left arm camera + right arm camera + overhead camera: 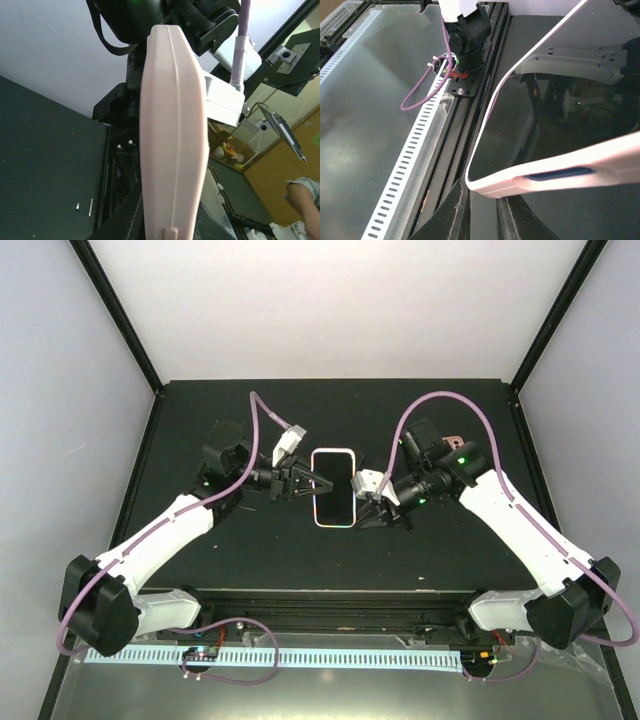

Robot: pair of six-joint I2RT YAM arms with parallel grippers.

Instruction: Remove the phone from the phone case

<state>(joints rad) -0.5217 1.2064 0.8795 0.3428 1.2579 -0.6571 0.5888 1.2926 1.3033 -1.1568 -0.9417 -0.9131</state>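
The phone (334, 490) has a black screen facing up. It sits inside a pale pink phone case (172, 150), mid-way across the dark surface (250, 560).

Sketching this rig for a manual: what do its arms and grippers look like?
White-shelled left arm and right arm, black joints, each trailing a looping purple cable. Left gripper and right gripper: black, pointed, white camera block attached. Green lights dot the right wrist.

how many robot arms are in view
2. The left arm extends in from the left, its fingers at the phone's left edge; the right arm extends in from the right, fingers at its right edge.
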